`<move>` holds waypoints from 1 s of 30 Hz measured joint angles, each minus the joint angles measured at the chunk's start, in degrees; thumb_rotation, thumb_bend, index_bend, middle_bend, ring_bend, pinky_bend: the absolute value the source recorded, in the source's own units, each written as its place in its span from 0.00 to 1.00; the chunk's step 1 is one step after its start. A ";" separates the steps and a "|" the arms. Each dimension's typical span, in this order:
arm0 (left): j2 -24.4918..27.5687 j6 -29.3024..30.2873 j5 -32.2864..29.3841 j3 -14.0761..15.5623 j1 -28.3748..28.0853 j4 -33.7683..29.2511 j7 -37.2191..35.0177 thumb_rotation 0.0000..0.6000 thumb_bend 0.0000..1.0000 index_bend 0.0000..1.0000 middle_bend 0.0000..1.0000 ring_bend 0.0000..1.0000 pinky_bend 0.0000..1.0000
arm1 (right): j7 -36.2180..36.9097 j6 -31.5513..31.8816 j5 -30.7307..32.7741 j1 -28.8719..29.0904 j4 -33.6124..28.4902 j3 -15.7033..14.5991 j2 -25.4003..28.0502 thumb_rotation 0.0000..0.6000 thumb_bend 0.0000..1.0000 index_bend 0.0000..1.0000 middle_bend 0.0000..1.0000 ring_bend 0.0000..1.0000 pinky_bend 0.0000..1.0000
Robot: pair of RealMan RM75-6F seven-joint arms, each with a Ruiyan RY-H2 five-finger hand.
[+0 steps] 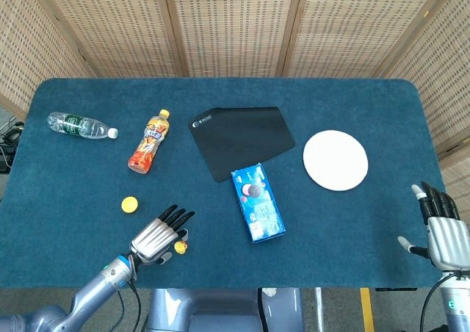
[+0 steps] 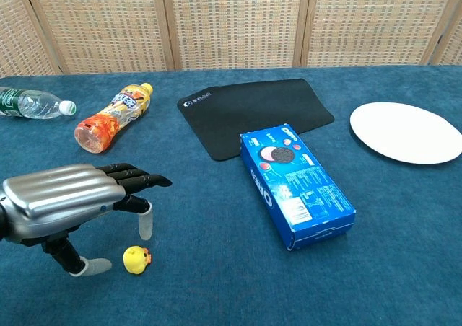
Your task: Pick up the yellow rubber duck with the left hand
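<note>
Just beside the left hand (image 2: 61, 203), yellow rubber duck (image 2: 135, 259), under spread fingers (image 2: 145, 223)

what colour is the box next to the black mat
The box is blue, with cookie pictures and white lettering; the chest view shows it best.

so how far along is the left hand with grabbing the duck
Done so far: the left hand is over the yellow rubber duck, fingers apart, thumb and a fingertip on either side of it. In hand: nothing gripped; the duck sits on the table. Left: close on it and lift. The right hand hangs open at the table's edge.
</note>
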 measured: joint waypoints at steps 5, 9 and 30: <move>-0.31 0.73 -1.05 0.83 -0.14 0.34 0.79 1.00 0.29 0.37 0.00 0.00 0.00 | 0.33 0.07 0.08 -0.07 -0.10 0.05 0.16 1.00 0.00 0.02 0.00 0.00 0.05; -0.80 1.13 -1.48 1.10 -0.40 0.96 1.03 1.00 0.29 0.37 0.00 0.00 0.00 | 0.17 0.04 0.17 -0.06 -0.13 0.06 0.18 1.00 0.00 0.02 0.00 0.00 0.05; -6.16 4.66 -1.14 2.61 -0.52 6.04 2.46 1.00 0.30 0.44 0.00 0.00 0.00 | 0.30 0.24 0.03 -0.19 -0.67 -0.02 0.48 1.00 0.00 0.02 0.00 0.00 0.05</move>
